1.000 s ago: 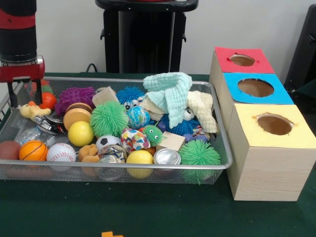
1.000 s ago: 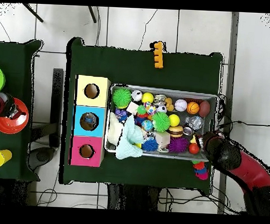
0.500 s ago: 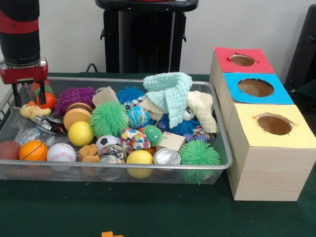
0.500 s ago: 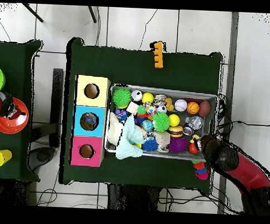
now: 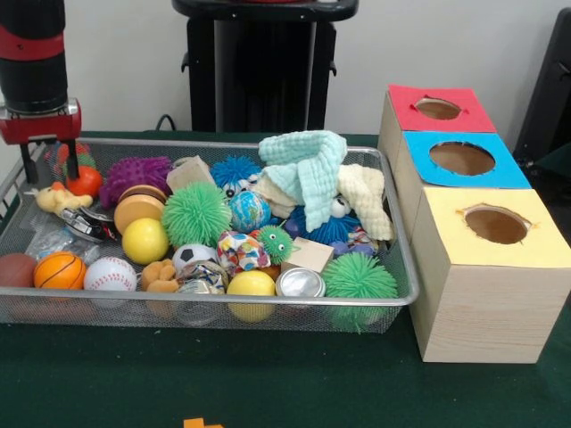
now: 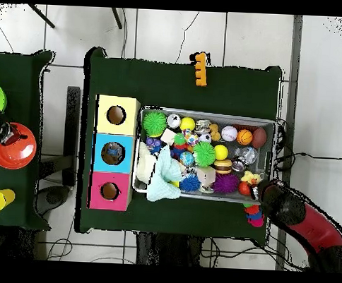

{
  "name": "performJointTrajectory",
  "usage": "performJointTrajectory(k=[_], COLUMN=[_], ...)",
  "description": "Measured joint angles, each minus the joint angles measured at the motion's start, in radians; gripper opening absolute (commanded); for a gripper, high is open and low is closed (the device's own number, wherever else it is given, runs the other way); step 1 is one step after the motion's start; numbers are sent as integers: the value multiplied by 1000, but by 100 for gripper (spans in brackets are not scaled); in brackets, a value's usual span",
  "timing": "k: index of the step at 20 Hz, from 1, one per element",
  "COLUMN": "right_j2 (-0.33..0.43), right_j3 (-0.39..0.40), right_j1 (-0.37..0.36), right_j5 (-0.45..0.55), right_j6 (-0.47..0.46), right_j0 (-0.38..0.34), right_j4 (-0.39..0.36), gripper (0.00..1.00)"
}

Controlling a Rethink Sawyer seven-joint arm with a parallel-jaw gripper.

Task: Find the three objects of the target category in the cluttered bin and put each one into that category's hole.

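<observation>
Right now your wire mesh bin (image 5: 393, 299) sits on the green-covered table (image 5: 268, 392), packed with toys. Along its near edge lie a small orange basketball (image 5: 60, 271), a white baseball (image 5: 111, 275), a yellow foam ball (image 5: 252, 285) and a spiky green rubber ball (image 5: 359, 278). Toward the middle you see a second spiky green ball (image 5: 197, 214) beside a plain yellow ball (image 5: 145, 241), and a globe-printed ball (image 5: 250, 211). A pale mint knitted cloth (image 5: 308, 169) is heaped at the bin's far right corner, over a cream cloth (image 5: 368, 198).

Just beside the bin's right edge stands the wooden sorting box, with a yellow-topped hole (image 5: 496, 225) nearest, a blue-topped hole (image 5: 461, 158) in the middle and a red-topped hole (image 5: 437, 109) farthest.

Your red and black gripper (image 5: 49, 168) hangs over the bin's far left corner, above a small red ball (image 5: 86, 180) and a yellow rubber duck (image 5: 53, 200). Its two dark fingers (image 5: 70, 160) stand apart with nothing between them. From overhead, the gripper (image 6: 260, 190) sits at the bin's corner.
</observation>
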Motion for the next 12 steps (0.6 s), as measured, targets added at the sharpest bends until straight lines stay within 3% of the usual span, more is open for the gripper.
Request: performJointTrajectory(k=[12], right_j2=[-9], right_j3=[10], right_j1=[-6], right_j5=[-1], right_j6=[0], right_j0=[20], right_j4=[10], gripper=[100])
